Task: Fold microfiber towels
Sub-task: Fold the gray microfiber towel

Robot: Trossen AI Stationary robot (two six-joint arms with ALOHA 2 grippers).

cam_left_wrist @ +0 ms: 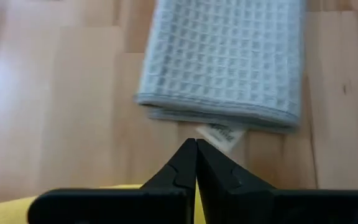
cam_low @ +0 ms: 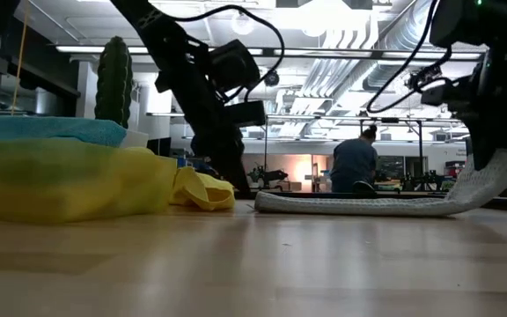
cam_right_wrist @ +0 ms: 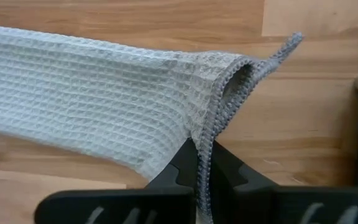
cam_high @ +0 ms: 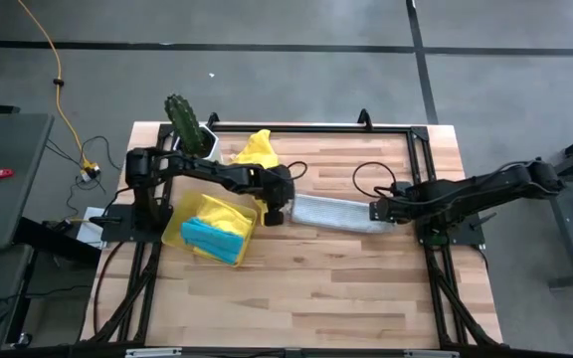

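A grey waffle-weave microfiber towel (cam_high: 334, 212), folded into a long strip, lies on the wooden table between my two grippers. My left gripper (cam_left_wrist: 196, 144) is shut and points steeply down just short of the strip's left end (cam_left_wrist: 222, 115), where a small white label (cam_left_wrist: 221, 133) sticks out. My right gripper (cam_right_wrist: 202, 149) is shut on the strip's right end. Yellow and turquoise towels (cam_high: 215, 239) lie heaped in a yellow tray (cam_high: 174, 227). Another yellow towel (cam_high: 256, 149) lies crumpled at the back. My left gripper's shut tips stand right at the white label; whether they touch it cannot be told. My right gripper pinches the strip's right end at its hemmed edge (cam_right_wrist: 212, 127) between the two fingers, coming from above. That end (cam_low: 498, 169) is lifted off the table, and the rest of the strip lies flat.
A potted cactus (cam_high: 181, 121) stands at the back left behind the tray. A black frame (cam_high: 306, 129) runs along the far edge and the sides. Bare wood (cam_high: 346, 283) fills the near half of the table. A person (cam_low: 356, 163) shows far off in the room.
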